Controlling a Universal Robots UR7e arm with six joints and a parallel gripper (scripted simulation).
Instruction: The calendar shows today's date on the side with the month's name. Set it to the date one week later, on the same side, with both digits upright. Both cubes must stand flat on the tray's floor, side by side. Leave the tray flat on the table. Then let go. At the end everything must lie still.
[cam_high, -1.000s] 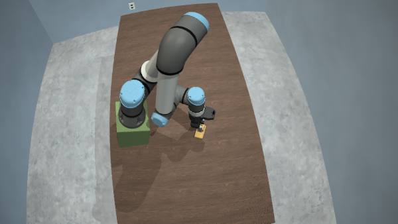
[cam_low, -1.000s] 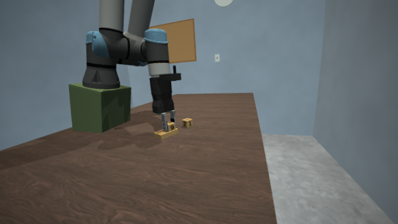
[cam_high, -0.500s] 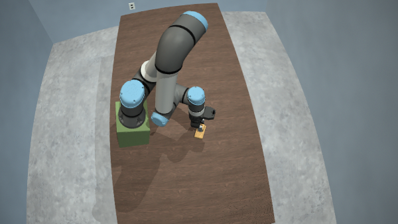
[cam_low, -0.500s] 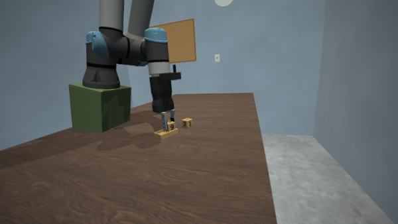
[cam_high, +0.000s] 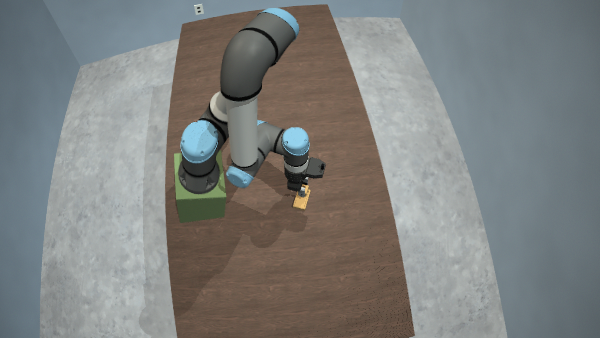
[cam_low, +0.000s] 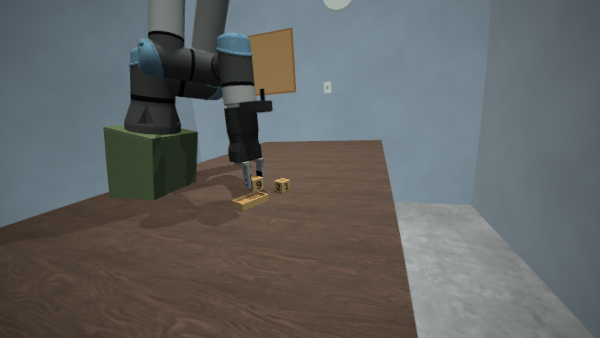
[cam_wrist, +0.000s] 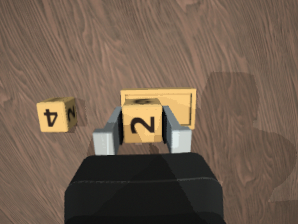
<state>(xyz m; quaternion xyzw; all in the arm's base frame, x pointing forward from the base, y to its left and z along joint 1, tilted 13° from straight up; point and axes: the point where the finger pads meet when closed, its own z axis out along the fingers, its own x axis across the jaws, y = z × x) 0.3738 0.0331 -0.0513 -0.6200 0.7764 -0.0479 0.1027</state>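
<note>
Top view: the brown table (cam_high: 320, 260) (cam_low: 300, 260) (cam_wrist: 240, 35) carries a shallow tray (cam_high: 300, 204) (cam_low: 250, 203) (cam_wrist: 183, 107), its long axis running near up-down, top end leaning right; from the wrist it runs left-right. The gripper (cam_high: 303, 190) (cam_low: 254, 181) (cam_wrist: 142, 117) points down, clasping one cube (cam_low: 258, 184) (cam_wrist: 143, 122) above the tray's left part in the wrist view; its 9 faces the exterior camera, its 2 lies sideways to the wrist. Another cube (cam_low: 282, 185) (cam_wrist: 56, 116) sits on the table, apart from the tray, with 2 and 1 toward the exterior camera.

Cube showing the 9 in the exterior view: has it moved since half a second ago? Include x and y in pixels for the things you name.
Yes, the cube (cam_low: 258, 184) (cam_wrist: 142, 124) has moved up, judged against the tray (cam_high: 300, 203) (cam_low: 252, 202) (cam_wrist: 178, 107).
</note>
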